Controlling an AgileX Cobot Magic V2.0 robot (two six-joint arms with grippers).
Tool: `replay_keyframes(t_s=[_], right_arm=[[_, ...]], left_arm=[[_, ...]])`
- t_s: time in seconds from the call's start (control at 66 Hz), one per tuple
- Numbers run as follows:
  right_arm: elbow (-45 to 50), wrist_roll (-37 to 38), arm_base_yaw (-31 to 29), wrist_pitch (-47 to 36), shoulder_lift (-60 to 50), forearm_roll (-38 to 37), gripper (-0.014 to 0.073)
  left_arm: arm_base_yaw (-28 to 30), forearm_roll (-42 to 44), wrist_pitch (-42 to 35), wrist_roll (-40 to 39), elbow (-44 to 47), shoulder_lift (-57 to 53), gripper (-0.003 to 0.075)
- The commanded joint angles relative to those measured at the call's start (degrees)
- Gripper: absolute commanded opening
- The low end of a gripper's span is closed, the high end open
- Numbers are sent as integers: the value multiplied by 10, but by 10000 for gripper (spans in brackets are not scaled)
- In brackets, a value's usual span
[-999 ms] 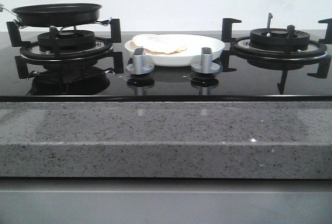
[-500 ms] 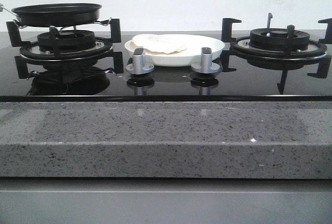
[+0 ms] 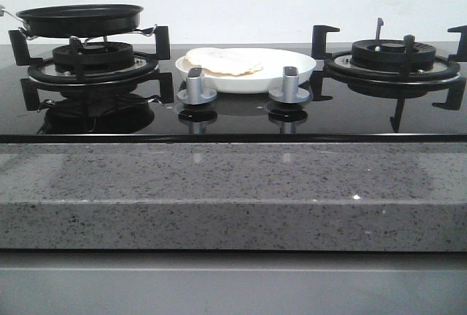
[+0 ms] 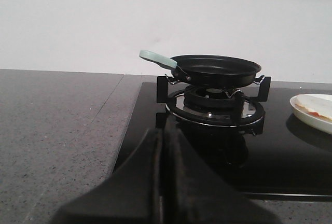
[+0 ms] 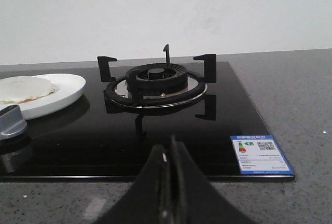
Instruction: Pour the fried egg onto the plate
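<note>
Fried egg sits on the plate between burners; pan parked on left burner, task looks done. Left gripper and right gripper pressed together, holding nothing.

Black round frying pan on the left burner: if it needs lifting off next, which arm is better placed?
Left, probably. The black round frying pan and its pale green handle sit ahead of the left gripper, which is shut and empty. The right gripper faces the bare right burner.
</note>
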Motion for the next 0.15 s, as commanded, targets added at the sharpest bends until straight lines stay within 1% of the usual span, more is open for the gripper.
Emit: replay_keyframes(t_s=[0.0,0.136], right_arm=[[-4,1,-4,-50,-11,-8,-68],[-4,1,-4,-50,-11,-8,-68]], left_arm=[[1,-2,-48,-5,3,-8,-20],[1,-2,-48,-5,3,-8,-20]])
